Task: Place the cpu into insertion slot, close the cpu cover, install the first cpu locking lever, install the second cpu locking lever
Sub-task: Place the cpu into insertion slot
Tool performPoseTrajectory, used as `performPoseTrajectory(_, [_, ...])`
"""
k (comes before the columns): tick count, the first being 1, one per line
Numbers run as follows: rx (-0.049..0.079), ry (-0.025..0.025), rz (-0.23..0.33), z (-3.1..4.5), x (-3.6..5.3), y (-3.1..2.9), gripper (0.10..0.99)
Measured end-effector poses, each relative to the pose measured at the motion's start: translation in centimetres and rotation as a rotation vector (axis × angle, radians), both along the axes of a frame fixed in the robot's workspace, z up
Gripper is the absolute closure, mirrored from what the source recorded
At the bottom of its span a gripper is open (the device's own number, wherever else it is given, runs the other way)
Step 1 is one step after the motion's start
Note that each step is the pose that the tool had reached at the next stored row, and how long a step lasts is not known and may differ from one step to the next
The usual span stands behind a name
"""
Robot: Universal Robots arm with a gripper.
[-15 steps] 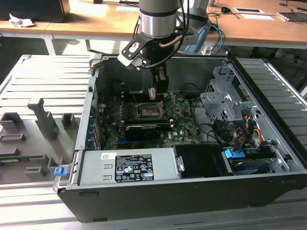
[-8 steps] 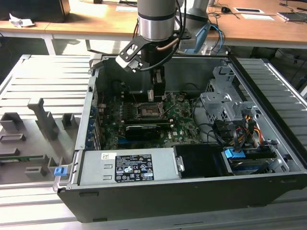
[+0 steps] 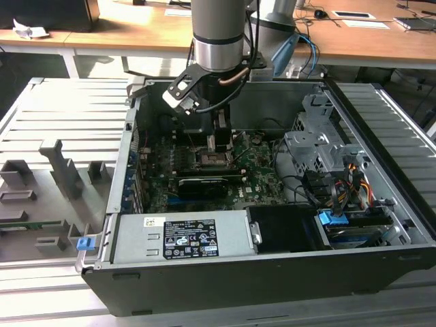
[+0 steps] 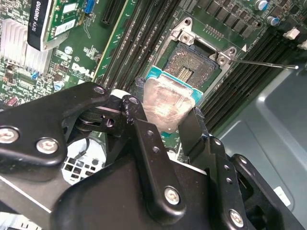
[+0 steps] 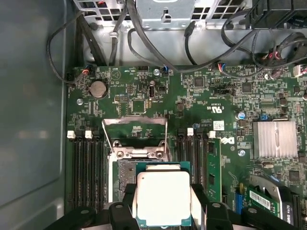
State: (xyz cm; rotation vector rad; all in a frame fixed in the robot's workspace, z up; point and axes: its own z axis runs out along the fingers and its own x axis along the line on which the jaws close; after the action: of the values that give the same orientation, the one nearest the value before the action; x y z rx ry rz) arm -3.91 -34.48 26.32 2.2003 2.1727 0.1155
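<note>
Cpu [image 5: 162,194], a light, stiff, fragile chip best held by its side edges, is clamped in the claw [image 5: 163,200] over the open insertion slot [image 5: 123,178].

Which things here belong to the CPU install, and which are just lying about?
Job in hand:
cpu, clamped in the gripper
insertion slot
cpu cover, open
locking lever

Just there:
graphics card
memory slots
heatsink
coin battery
power supply

Open computer case [image 3: 272,286] — silver power supply [image 3: 180,238], black expansion card [image 3: 202,185], grey drive cage [image 3: 313,146]. Motherboard [image 5: 192,96] — coin battery [image 5: 98,88], finned heatsink [image 5: 274,139], memory slots [image 5: 86,167]. Wooden worktop [image 3: 136,30] beyond.
</note>
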Motion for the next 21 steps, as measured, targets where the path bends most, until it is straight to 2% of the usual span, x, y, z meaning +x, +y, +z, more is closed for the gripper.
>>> performPoseTrajectory(6, [0.000,0.0000,0.000,-0.62,0.00,0.00,0.557])
performPoseTrajectory(21, [0.000,0.0000,0.000,-1.11,0.00,0.00,0.557])
